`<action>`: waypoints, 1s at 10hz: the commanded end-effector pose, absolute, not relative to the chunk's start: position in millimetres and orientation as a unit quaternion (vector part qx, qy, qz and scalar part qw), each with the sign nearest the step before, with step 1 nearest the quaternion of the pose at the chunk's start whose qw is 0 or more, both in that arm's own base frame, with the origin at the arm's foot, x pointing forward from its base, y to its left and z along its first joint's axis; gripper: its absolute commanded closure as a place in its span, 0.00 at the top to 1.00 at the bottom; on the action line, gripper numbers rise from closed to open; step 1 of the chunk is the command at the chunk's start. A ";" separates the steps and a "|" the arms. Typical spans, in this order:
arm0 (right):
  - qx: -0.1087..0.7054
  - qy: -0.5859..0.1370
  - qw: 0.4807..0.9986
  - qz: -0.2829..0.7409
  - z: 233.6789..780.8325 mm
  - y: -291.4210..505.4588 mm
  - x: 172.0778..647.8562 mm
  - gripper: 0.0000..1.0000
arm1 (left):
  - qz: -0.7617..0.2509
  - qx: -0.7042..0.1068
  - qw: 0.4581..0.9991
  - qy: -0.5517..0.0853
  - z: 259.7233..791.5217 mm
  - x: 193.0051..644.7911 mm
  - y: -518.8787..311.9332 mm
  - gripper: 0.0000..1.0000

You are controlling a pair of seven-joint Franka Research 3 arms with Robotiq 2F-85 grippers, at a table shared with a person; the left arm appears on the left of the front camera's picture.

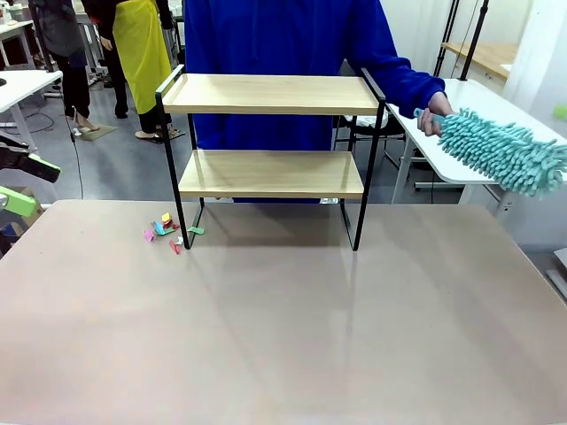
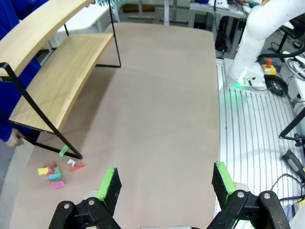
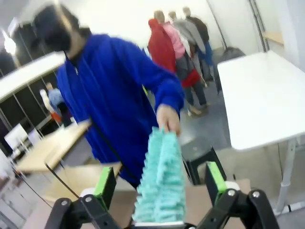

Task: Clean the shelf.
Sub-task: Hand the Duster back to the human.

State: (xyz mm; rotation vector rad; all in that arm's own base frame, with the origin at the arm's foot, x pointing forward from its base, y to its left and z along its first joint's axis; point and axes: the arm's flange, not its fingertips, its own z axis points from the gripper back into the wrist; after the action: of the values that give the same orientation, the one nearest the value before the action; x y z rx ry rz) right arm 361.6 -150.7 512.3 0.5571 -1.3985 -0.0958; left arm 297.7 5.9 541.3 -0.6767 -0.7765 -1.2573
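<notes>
Shelf (image 1: 270, 133): two pale boards, black frame, on desk (image 1: 283, 328). Paper scraps (image 1: 166, 232) beside its leg. Both grippers' fingers (image 2: 110, 187) spread wide; duster (image 3: 159, 183) between right fingers (image 3: 215, 180), ungripped.

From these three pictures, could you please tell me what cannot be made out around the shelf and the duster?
- Duster: front view, its far end is cut off by the right edge.
- Duster in the right wrist view: motion blur; whether the right gripper's open fingers touch it is unclear.
- Coloured scraps by the shelf leg: too small to identify.
- Left gripper: front view, mostly cut off by the left edge.
</notes>
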 end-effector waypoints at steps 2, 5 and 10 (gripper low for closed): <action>0.327 -0.668 0.656 -0.129 572.8 -204.1 342.3 1.00 | -0.565 -0.310 0.676 -0.357 542.7 299.7 5.5 1.00; 0.355 -0.658 0.641 -0.175 579.6 -232.8 338.1 1.00 | -0.565 -0.310 0.676 -0.357 542.7 299.7 5.5 1.00; 0.327 -0.674 0.644 -0.156 584.6 -221.8 329.9 1.00 | -0.565 -0.310 0.676 -0.357 542.7 299.7 5.5 1.00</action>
State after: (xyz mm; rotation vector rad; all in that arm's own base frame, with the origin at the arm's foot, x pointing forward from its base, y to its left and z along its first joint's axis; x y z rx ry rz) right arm 331.5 -221.4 585.5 0.7621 -1.5238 -0.3623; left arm 298.8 5.9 541.8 -0.6791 -0.7779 -1.2559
